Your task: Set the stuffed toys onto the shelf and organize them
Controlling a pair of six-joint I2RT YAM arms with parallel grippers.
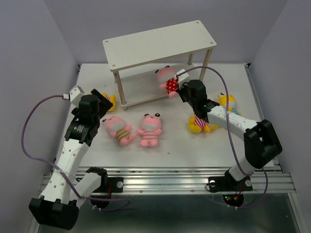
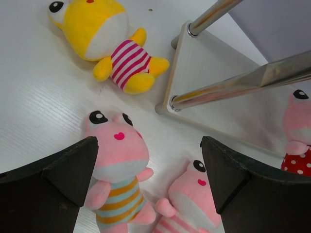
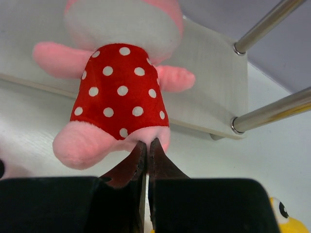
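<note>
White worktop (image 1: 180, 148) carries five stuffed toys (image 1: 149, 130), not shelved; one pink toy (image 3: 121, 92) lies at the shelf's (image 1: 160, 41) lower board, touched by the clenched right claw (image 3: 146, 143); left claw (image 2: 149, 141) hangs released.

My left arm (image 1: 73, 148) and right arm (image 1: 232, 122) are white links with black joints, each trailing a purple cable (image 1: 27, 127)

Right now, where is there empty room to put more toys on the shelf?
The shelf's top board is all bare. The lower board is bare on its left half, beside the pink polka-dot toy, where the right tool sits. The table in front is crowded with two pink striped toys.
</note>
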